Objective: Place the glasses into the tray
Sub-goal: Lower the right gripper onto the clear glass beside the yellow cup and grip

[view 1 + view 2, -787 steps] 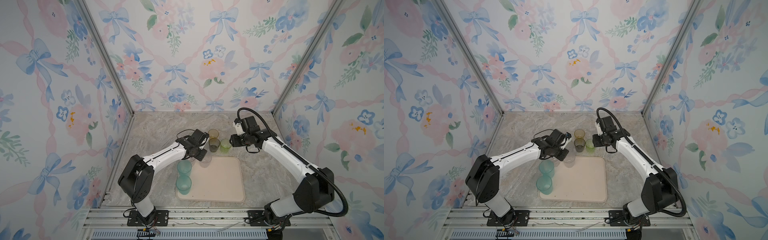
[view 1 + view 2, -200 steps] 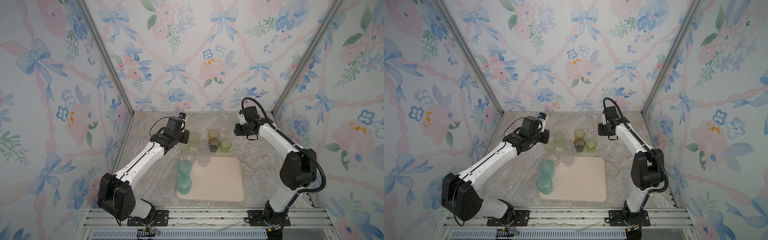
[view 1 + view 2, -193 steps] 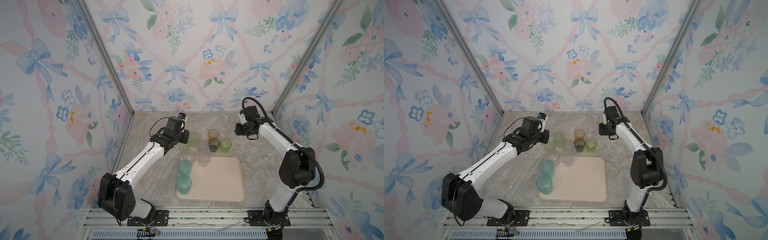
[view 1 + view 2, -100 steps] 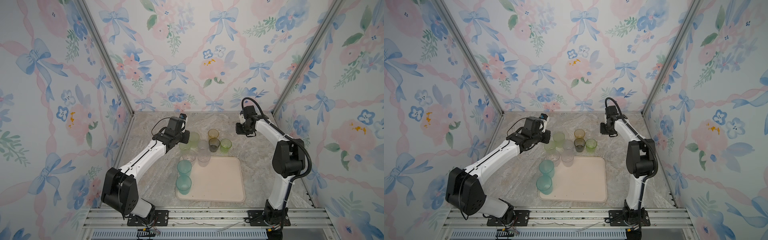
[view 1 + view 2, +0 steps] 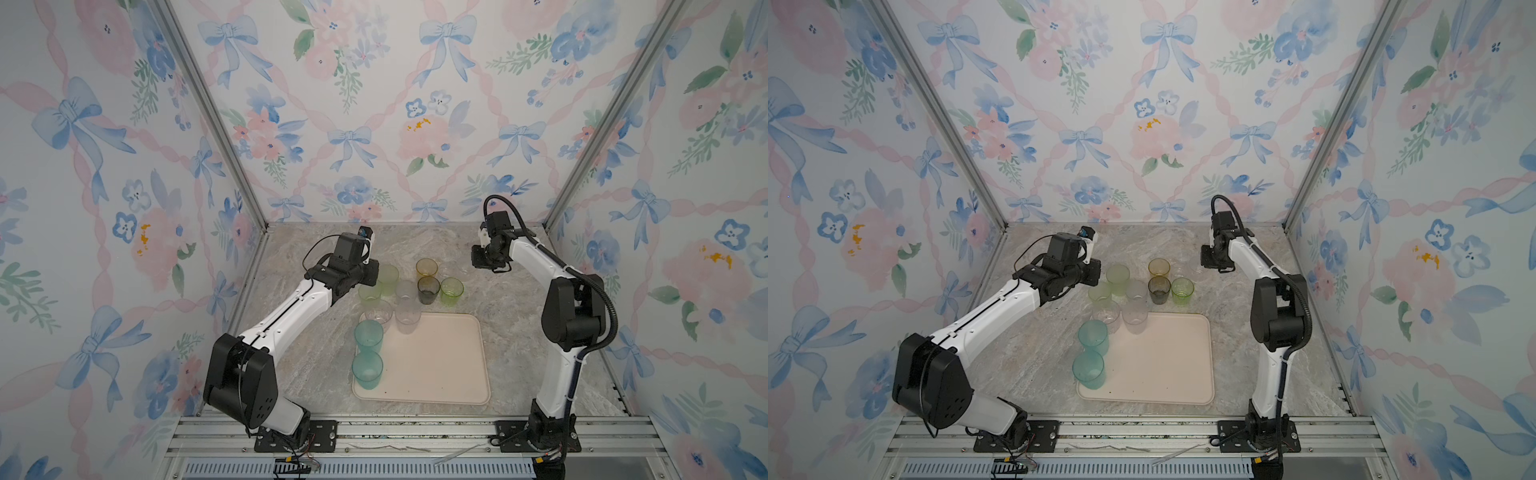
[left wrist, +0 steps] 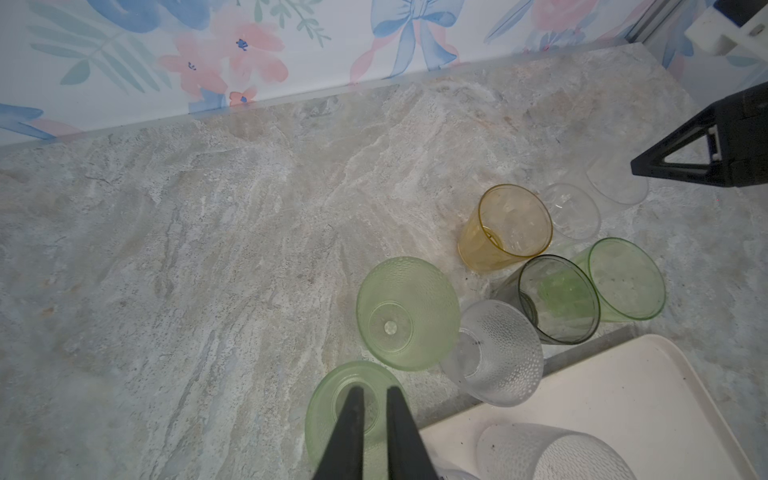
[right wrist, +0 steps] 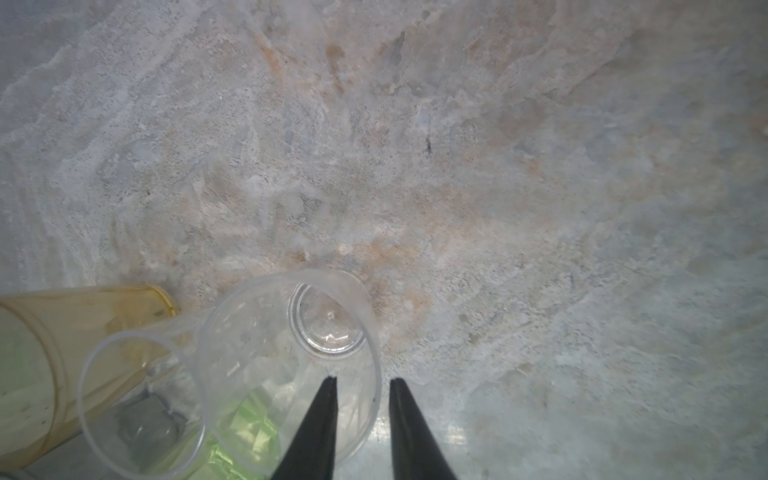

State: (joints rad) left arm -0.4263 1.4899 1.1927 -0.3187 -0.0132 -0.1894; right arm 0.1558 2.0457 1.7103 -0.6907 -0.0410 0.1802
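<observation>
Found the right claw apart, astride the wall of a clear glass on the table beyond the tray. Found the left claw nearly together, empty, above an upturned pale green glass. Noted two teal glasses at the tray's left edge.

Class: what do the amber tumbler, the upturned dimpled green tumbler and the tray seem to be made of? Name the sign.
Amber tumbler: likely tinted plastic, glossy; the tabletop shows through its thin wall.
Dimpled pale green tumbler: likely plastic, frosted finish, moulding nub at its base.
Tray: opaque matt beige-pink, probably plastic or melamine; no glare.
</observation>
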